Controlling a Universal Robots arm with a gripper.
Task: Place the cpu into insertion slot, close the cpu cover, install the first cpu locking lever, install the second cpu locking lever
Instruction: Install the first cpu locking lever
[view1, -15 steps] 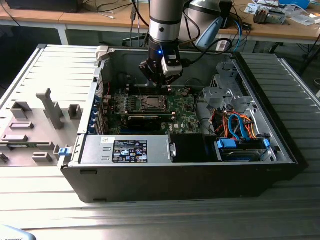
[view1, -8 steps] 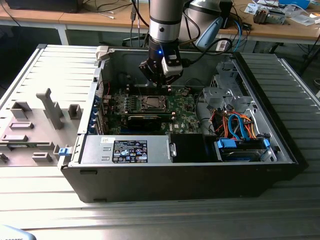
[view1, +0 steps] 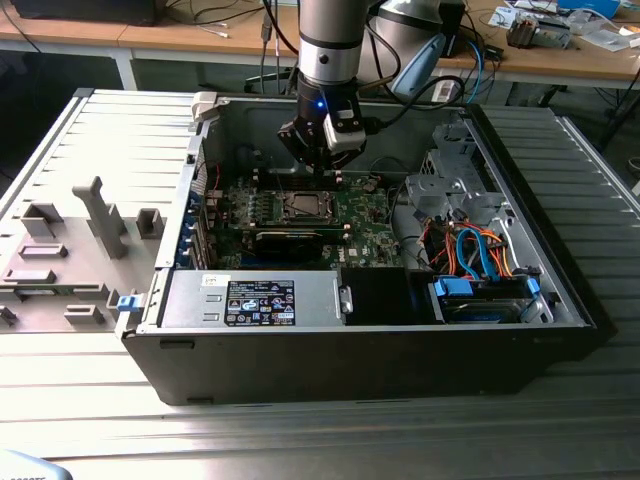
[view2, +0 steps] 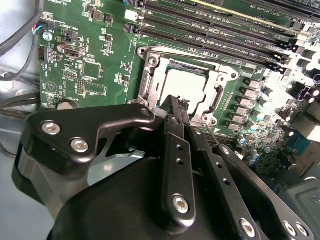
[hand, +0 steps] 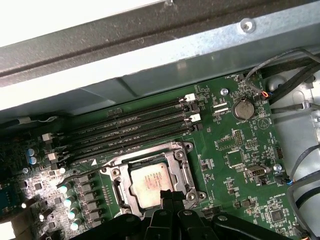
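Hiding the cpu cover's (hand: 152, 183) near edge (partly), fingers (hand: 167, 197) pressed together, cpu (hand: 150, 184) seated.

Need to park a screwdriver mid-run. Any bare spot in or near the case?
Free: ribbed table in front of the case, and the power supply's flat top. Crowded: motherboard under the gripper, the cpu area, and the cable bundle at the exterior view's right.

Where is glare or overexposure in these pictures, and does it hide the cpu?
Second wrist view: the cpu top is washed pale by glare, its outline still readable. First wrist view: the cpu is evenly lit; a white overexposed band crosses beyond the case wall.
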